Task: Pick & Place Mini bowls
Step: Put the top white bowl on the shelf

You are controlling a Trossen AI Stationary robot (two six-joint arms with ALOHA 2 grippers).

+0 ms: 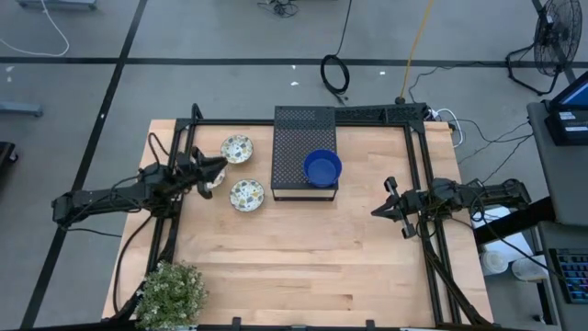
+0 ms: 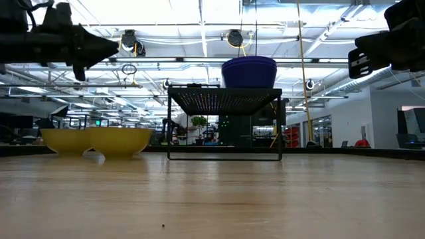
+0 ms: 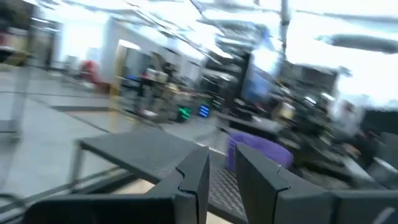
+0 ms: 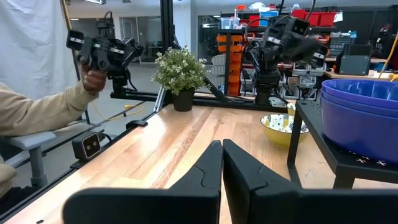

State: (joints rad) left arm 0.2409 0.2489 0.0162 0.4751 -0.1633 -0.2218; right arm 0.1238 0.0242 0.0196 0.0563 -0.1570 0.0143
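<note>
While 2 patterned bowls (image 1: 243,172) flank it, the left claw (image 1: 219,171) hovers narrowly parted.

From my right wrist camera I see the right gripper (image 4: 222,163) with its two dark fingers pressed together over the light wooden table (image 4: 155,155). Stacked glossy blue mini bowls (image 4: 364,115) sit on the black perforated box (image 4: 323,149). Beyond, a cream floral-patterned bowl with a yellow outside (image 4: 283,127) rests on the wood. The left arm (image 4: 283,43) hangs above it. A small potted green plant (image 4: 180,74) stands at the far edge. A person's beige sleeve (image 4: 37,112) holds up a dark handheld controller (image 4: 99,50).
</note>
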